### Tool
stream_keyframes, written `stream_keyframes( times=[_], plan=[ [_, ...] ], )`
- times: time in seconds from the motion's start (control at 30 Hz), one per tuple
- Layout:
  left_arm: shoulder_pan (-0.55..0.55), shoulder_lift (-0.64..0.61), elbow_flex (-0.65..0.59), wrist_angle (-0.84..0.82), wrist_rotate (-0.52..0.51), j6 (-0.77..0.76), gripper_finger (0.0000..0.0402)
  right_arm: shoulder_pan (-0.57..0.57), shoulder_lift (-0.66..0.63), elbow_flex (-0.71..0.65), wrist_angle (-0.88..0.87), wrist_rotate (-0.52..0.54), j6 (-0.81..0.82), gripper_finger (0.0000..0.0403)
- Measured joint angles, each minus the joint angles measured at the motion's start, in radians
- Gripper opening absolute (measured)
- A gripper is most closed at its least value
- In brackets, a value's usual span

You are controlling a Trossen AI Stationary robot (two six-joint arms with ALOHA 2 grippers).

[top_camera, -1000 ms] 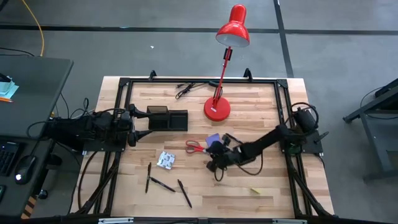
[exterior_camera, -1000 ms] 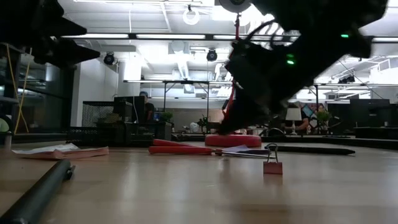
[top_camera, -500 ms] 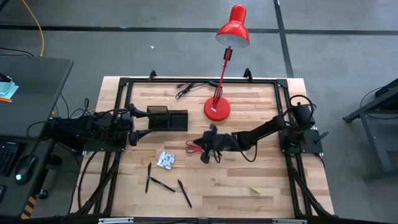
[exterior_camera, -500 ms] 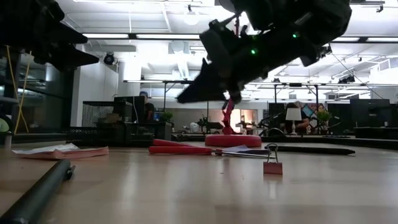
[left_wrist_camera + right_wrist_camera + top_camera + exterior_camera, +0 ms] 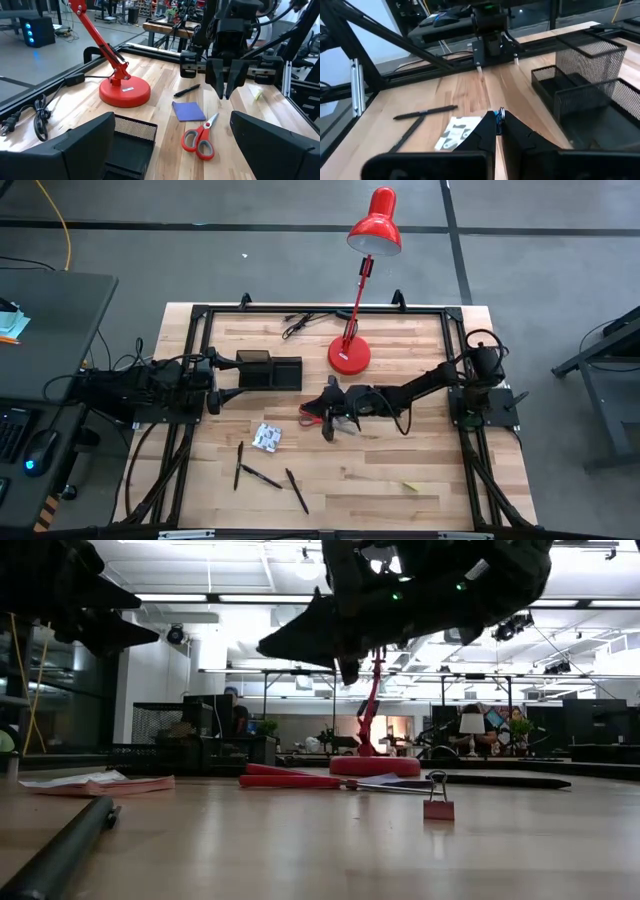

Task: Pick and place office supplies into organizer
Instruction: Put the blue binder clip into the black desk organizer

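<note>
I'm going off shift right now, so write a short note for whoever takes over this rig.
Right gripper: jaws shut, holding a small blue binder clip, raised above the scissors and purple pad at mid-table.
Left gripper: jaws open, empty, waiting beside the organizer.
Patterned packet and three pens lie nearer the front edge; another pen lies beyond the pad.
Done: no supplies visible in the organizer.
Left: scissors, pad, packet, pens.

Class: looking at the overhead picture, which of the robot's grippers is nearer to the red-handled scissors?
The right. The right gripper, fingers shut, hangs directly over the scissors. The left gripper waits open beside the organizer, well away from them.
</note>
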Motion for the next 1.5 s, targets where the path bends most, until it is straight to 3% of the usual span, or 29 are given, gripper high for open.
stream_keyframes(
  times=[0.3,0.53,0.8,0.93,1.03,1.17,1.5],
  plan=[
    [0.0,0.0,0.0,0.038,-0.005,0.0,0.0381,-0.039,0.084,0.273,-0.289,-0.041,-0.022,0.0003],
    [0.0,0.0,0.006,0.075,0.02,0.0,0.0381,-0.105,0.235,0.534,-0.507,-0.087,-0.06,0.0003],
    [0.0,-0.001,0.08,0.025,0.06,0.001,0.0381,-0.18,0.432,0.839,-0.648,-0.223,-0.059,0.0005],
    [0.0,0.0,0.089,-0.016,0.062,0.001,0.0381,-0.2,0.528,0.999,-0.788,-0.226,-0.06,0.0002],
    [0.0,0.0,0.09,-0.021,0.062,0.0,0.0381,-0.206,0.582,1.097,-0.867,-0.172,-0.04,0.0005],
    [0.0,0.0,0.09,-0.027,0.062,0.0,0.0381,-0.21,0.607,1.163,-0.913,-0.117,-0.034,0.001],
    [0.0,0.0,0.09,-0.032,0.062,0.0,0.0381,-0.216,0.607,1.165,-0.936,-0.065,-0.009,0.0013]
  ],
)
